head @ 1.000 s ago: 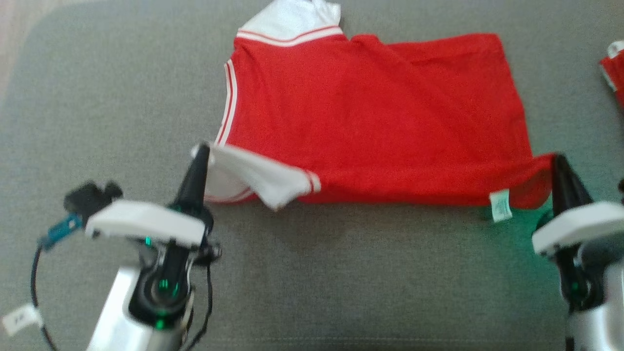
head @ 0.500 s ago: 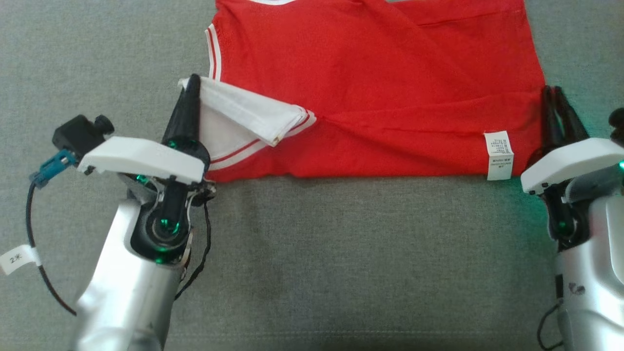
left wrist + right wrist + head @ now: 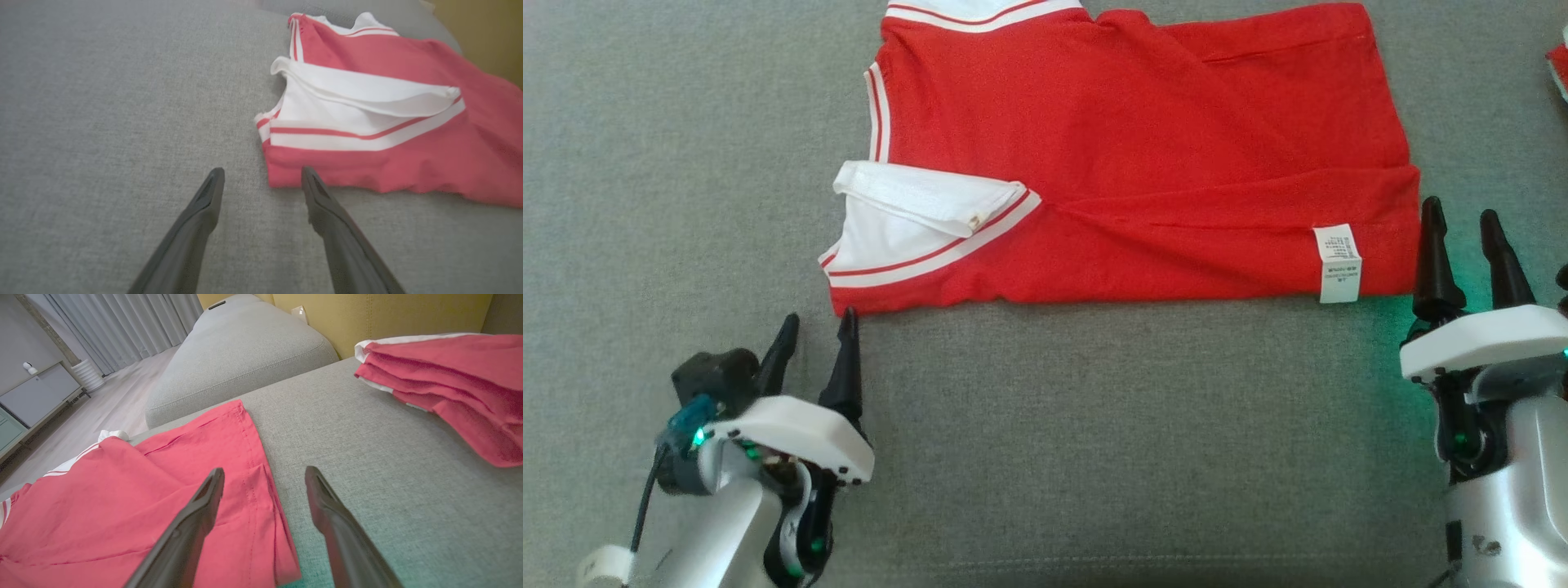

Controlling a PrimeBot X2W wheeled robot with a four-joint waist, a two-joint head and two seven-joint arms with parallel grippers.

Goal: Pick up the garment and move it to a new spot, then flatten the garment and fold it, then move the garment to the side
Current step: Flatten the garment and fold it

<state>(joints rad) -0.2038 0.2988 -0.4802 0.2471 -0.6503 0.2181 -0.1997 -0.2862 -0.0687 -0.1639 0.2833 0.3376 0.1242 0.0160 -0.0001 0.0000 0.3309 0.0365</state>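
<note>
Garment (image 3: pixel 1143 155): you have the red shirt with white trim lying flat on the grey sofa cushion (image 3: pixel 1094 457), filling the 12 o'clock half of the head view. Its near edge runs almost straight from the 9 o'clock side to the 3 o'clock side. A white care label (image 3: pixel 1339 263) lies at the 3 o'clock end of that edge, and a white folded flap (image 3: pixel 923 204) lies on the red at the 9 o'clock end.

Your left gripper (image 3: pixel 819 317) sits toward 7 o'clock with its fingers spread wide and nothing between them. One tip is just beside the near corner of the shirt. Your right gripper (image 3: pixel 1460 209) stands at 3 o'clock, also spread wide and empty, just beside the hem. In its wrist view one finger crosses the hem and the other is over bare cushion.

You have bare cushion from 4 to 8 o'clock and a wide strip at 9 o'clock. At 2 o'clock a second red garment (image 3: pixel 449 371) lies well apart, with bare cushion between the two.

Half a second ago both grippers were pinched shut, the left on the white flap and the right at the hem corner. Both have since let go and drawn back, the left one farther. The flap now lies flatter on the shirt. The head camera has also shifted a little.
</note>
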